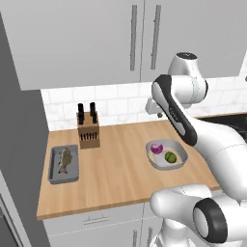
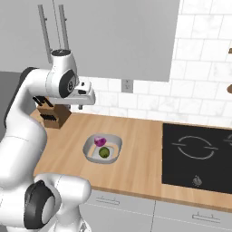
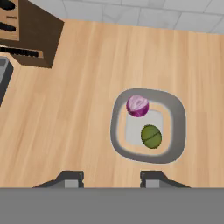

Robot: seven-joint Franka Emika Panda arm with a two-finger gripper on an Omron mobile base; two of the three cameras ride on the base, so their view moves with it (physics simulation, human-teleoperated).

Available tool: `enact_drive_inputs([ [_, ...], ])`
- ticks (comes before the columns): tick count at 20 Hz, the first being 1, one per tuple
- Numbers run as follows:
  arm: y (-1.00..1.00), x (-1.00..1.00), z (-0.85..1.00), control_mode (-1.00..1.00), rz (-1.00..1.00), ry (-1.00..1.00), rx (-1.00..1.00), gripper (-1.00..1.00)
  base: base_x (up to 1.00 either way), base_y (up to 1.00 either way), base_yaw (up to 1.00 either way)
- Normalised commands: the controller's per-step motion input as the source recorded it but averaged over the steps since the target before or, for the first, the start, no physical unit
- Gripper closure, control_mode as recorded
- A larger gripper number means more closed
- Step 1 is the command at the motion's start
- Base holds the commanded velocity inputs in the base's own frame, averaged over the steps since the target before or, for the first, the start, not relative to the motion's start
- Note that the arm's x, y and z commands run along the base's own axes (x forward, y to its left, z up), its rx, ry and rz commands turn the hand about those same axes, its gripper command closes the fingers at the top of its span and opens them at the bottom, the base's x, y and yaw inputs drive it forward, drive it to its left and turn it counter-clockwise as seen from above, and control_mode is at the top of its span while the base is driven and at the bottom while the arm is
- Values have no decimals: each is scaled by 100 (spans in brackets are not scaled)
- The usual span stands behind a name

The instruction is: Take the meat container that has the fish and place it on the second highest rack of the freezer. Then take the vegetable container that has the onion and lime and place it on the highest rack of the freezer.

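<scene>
Shallow mid-grey rectangular meat container (image 1: 63,165) sits on the pale wooden countertop (image 1: 116,173) near its left end, holding the small yellowish-brown fish (image 1: 65,158); detail of the fish is hard to make out. In the hand view only a dark corner of this tray (image 3: 3,78) shows, cut off at the left edge, far to the left of the fingers.

Pale grey rounded-square vegetable container (image 3: 148,131) lies just ahead of the fingertips, a little right of the gap between them, apart from them. Inside: purple onion (image 3: 138,105) with cut face up, on the far side, dark green lime (image 3: 151,136) nearer the fingers, the two close together.

Gripper (image 3: 111,179): two dark tips stand partly apart, nothing between them, above bare wood.

Brown wooden knife block (image 1: 89,131) with dark handles stands by the white tiled wall, ahead and left of the fingers; cropped in the hand view. Right base view adds a black cooktop (image 2: 197,156) set into the counter to the right.
</scene>
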Motion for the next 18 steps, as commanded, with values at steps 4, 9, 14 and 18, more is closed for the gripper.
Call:
enact_drive_inputs([
  [4, 0, 0, 0, -100, 0, 0, 0, -100, 0, 0, 0],
  [9, 0, -28, 0, -100, 0, 0, 0, -100, 0, 0, 0],
  [14, 33, -100, -14, -100, 0, -2, -3, -100, 0, 0, 0],
  [18, 100, -68, -9, -100, -32, -2, 1, -100, 0, 0, 0],
])
